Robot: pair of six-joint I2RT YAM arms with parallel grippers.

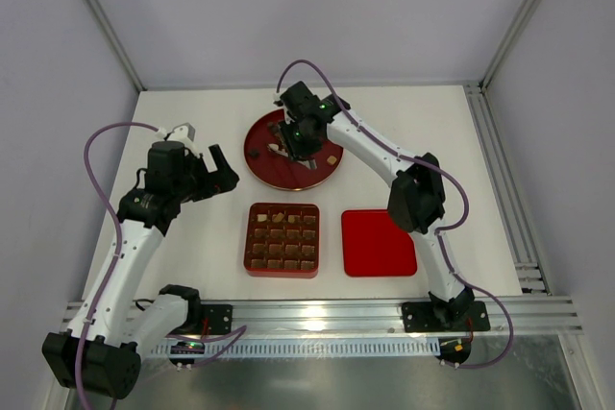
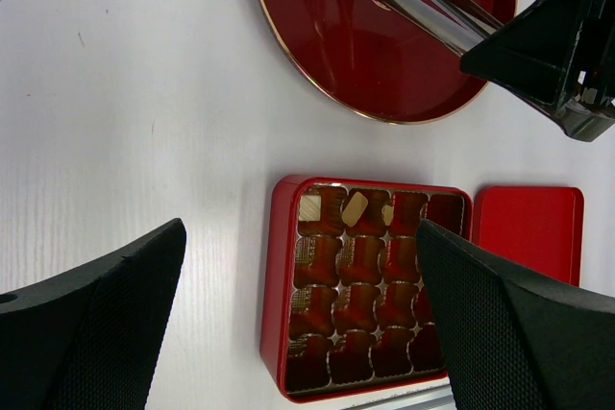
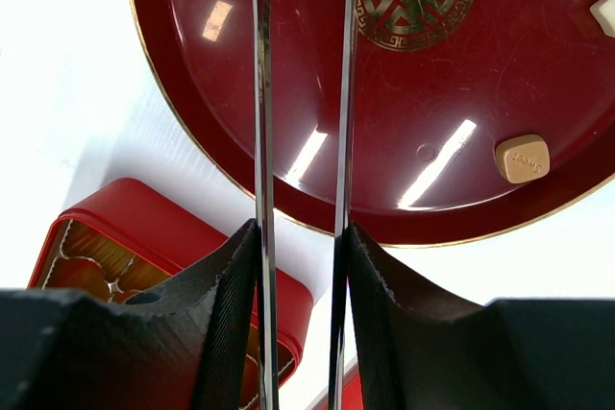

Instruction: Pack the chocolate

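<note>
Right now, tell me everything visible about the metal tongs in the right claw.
The shiny silver metal tongs have two long thin arms, nearly parallel with a narrow gap, and a slotted, flattened tip. The right claw pinches them from both sides, its black textured fingers pressed against the arms. They reach out over the round glossy red plate with a gold rim. Whether the tips touch the plate or hold anything cannot be told.
</note>
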